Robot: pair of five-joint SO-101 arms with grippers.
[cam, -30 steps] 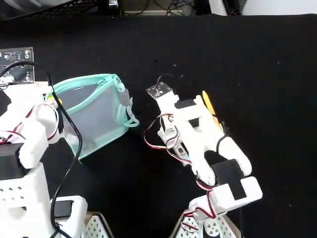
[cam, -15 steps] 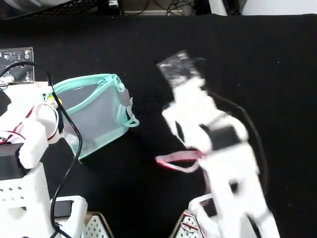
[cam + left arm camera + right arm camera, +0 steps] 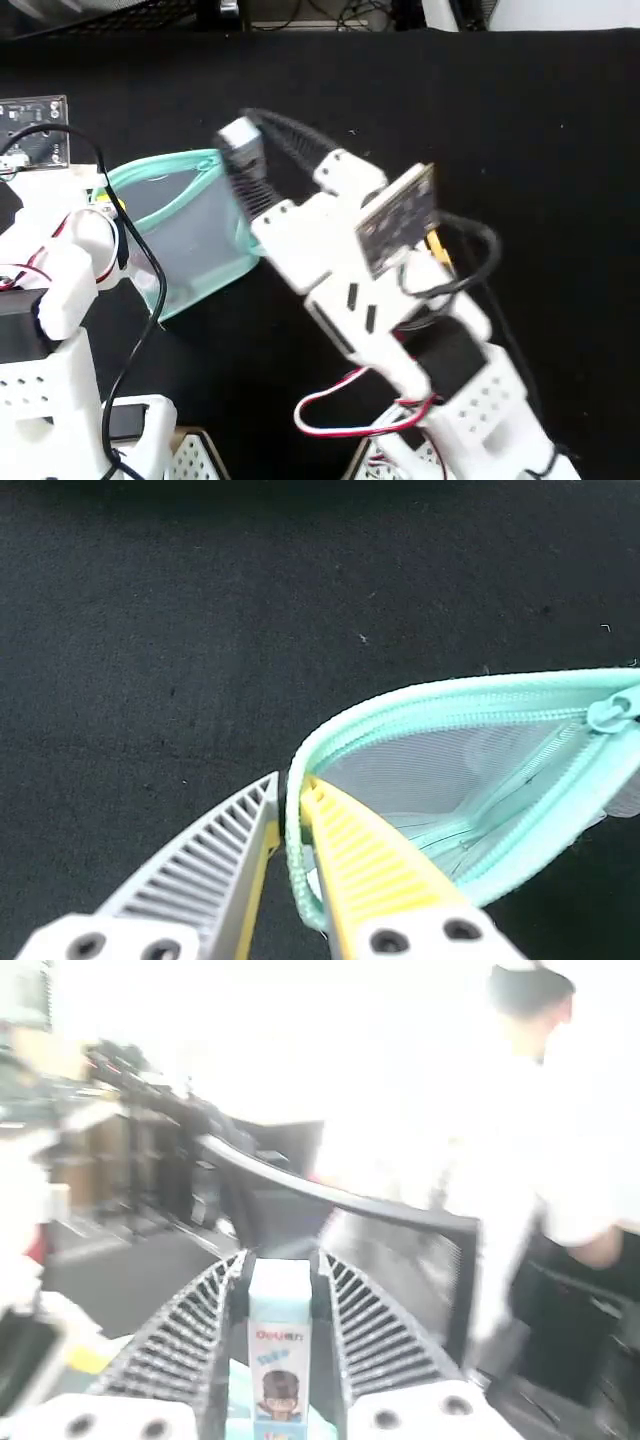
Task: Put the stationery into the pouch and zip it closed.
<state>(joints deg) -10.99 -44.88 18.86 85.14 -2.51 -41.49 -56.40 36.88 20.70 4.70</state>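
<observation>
**Pouch and one stationery item, both held**

- Pouch (image 3: pixel 185 225) (image 3: pixel 470 770): mint-green trim, see-through mesh walls. It lies near the left edge of the black worktop (image 3: pixel 520 120). The mouth gapes open, and the zip slider (image 3: pixel 610 715) sits at the end far from the grasped rim.
- Left hand (image 3: pixel 290 785): clenched on the pouch rim, with the yellow finger inside the mouth and the grey finger outside, the trim pinched between them.
- Small box (image 3: pixel 280 1360): pale blue and white, printed face outward, standing upright.
- Right hand (image 3: pixel 282 1260): grasping the small box between its two ribbed fingers.
- Right arm (image 3: pixel 340 260): raised off the worktop, stretching from the near edge over the pouch's right end.
- Circuit board (image 3: pixel 35 130): at the left edge, beyond the pouch.
</observation>
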